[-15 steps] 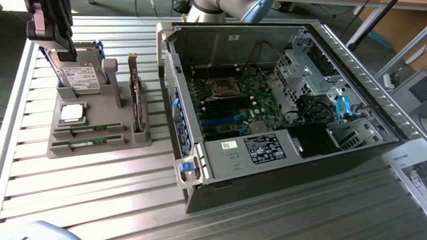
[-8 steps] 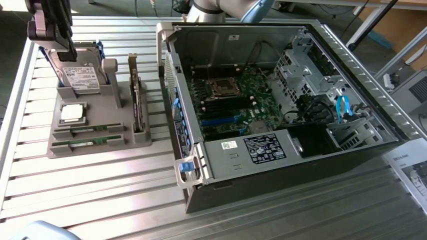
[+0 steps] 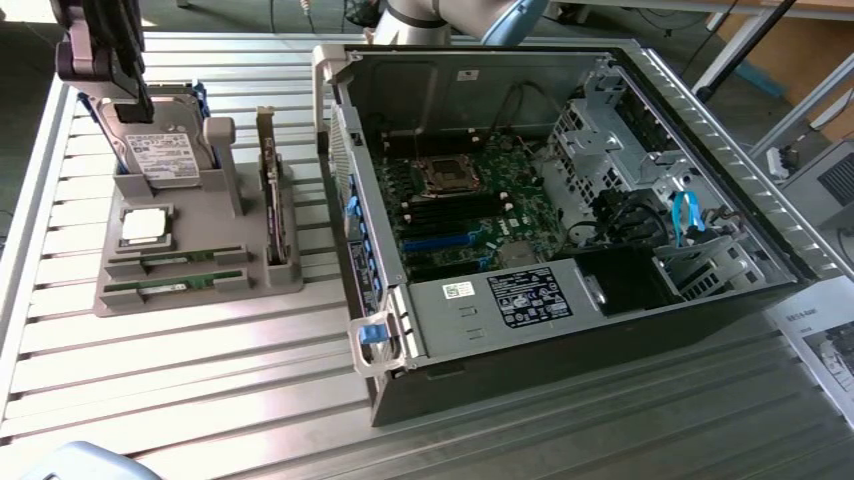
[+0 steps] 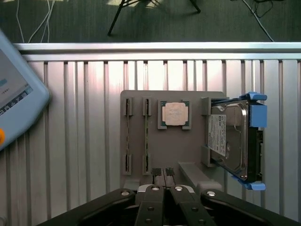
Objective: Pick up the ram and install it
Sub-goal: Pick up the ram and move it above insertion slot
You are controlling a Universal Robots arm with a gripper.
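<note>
Progress: nil. Gripper (image 4: 163,174) closed, empty, poised above gray holder (image 3: 134,308). Ram (image 3: 174,288) seated in holder slot on worktop (image 3: 200,380), untouched, beside open computer case (image 3: 400,90). Pickup and installation both outstanding.

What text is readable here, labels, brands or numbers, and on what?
No text can be read.
Hard drive label: print too small to read.
Power supply black label: white print, too small.
White sticker beside that label: blurred.
Ram label: too small.
Printed sheet at the exterior view's right: blurred.
</note>
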